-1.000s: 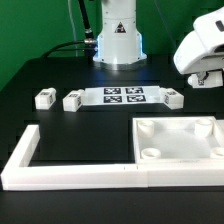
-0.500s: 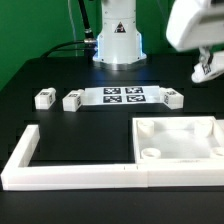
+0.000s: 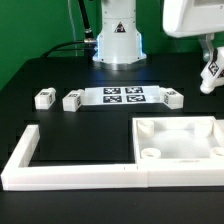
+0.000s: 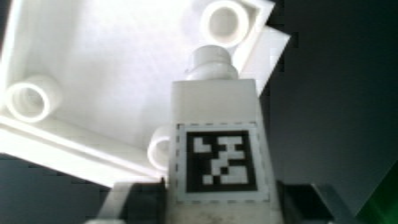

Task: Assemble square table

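Note:
The square tabletop (image 3: 180, 142) is a white slab lying rimmed face up at the exterior view's right, with round corner holes; it also fills the wrist view's upper left. My gripper (image 3: 211, 80) hangs above the tabletop's far right corner, shut on a white tagged leg (image 3: 212, 73). In the wrist view the leg (image 4: 217, 130) stands between my fingers (image 4: 313, 203), its pegged end pointing toward the slab. Three more leg blocks lie on the table: two at the left (image 3: 44, 98) (image 3: 72, 100) and one right of the tags (image 3: 174, 97).
The marker board (image 3: 124, 96) lies flat between the loose legs. A long white L-shaped border wall (image 3: 60, 172) runs along the front and up the left. The robot base (image 3: 118, 40) stands at the back centre.
The gripper with the leg has risen and shifted toward the exterior view's right edge; the leg now hangs visibly below the hand. Nothing on the table has moved.

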Controlling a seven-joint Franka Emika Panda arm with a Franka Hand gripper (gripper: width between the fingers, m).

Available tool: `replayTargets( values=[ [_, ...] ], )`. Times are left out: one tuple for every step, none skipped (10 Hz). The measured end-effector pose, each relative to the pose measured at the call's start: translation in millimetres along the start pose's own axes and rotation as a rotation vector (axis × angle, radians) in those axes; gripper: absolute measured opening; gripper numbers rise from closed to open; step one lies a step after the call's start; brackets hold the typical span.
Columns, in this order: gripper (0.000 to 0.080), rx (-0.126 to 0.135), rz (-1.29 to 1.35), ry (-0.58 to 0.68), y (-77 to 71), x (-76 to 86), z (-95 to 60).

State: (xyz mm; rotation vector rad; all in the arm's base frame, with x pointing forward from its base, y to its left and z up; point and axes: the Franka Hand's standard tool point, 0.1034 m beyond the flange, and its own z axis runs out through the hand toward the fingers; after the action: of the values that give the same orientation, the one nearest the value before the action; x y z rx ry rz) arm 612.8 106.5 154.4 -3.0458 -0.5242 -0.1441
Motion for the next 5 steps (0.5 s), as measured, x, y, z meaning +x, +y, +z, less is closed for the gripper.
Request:
replayTargets(
  values=[
    [0.0291, 0.018, 0.031, 0.042, 4.6, 8.8, 5.1],
    [0.0291, 0.022, 0.045, 0.093, 2.1, 19.7, 7.3],
    [0.0291, 0.011, 0.056, 0.185, 1.7, 29.7, 8.2],
    [0.0291, -0.013, 0.044, 0.252, 5.9, 28.9, 9.7],
    [0.0291, -0.032, 0.042, 0.310, 9.3, 29.6, 10.2]
  ],
)
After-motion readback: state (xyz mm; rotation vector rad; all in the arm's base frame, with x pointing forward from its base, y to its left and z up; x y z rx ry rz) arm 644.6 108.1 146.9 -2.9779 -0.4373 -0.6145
